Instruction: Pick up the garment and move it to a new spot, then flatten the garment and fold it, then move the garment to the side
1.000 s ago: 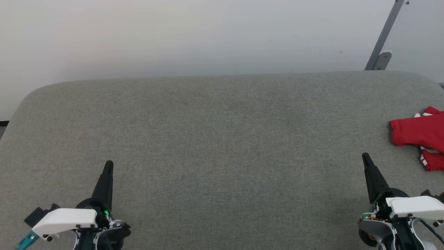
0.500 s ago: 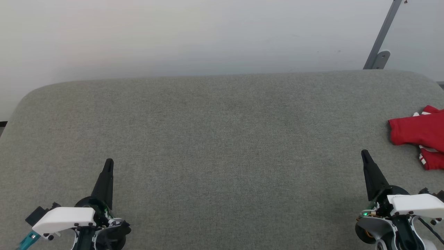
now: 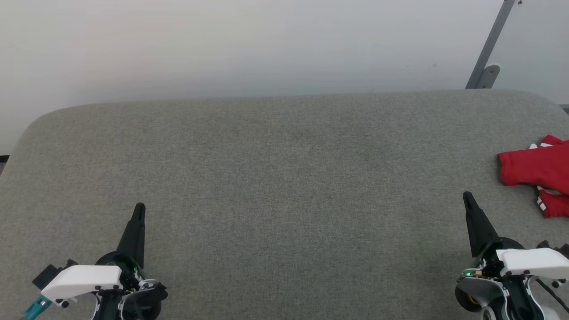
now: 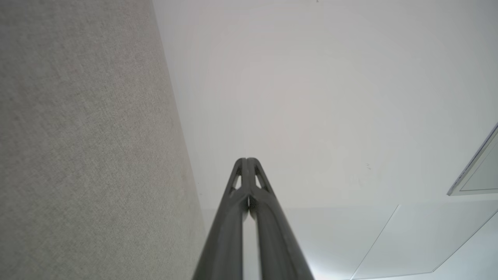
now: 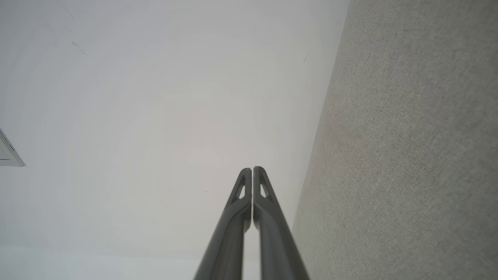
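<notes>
two grippers, both closed tip to tip and holding nothing: left gripper (image 3: 139, 208) at near left, right gripper (image 3: 466, 196) at near right, above the grey table (image 3: 284, 178). one garment (image 3: 535, 166), red with striped white showing, lay in a compact bundle at the table's right edge, partly cut off, just beyond the right gripper. step undecided: the bundle fitted a shirt waiting for pickup, or one folded and set aside. so no next move was settled.
</notes>
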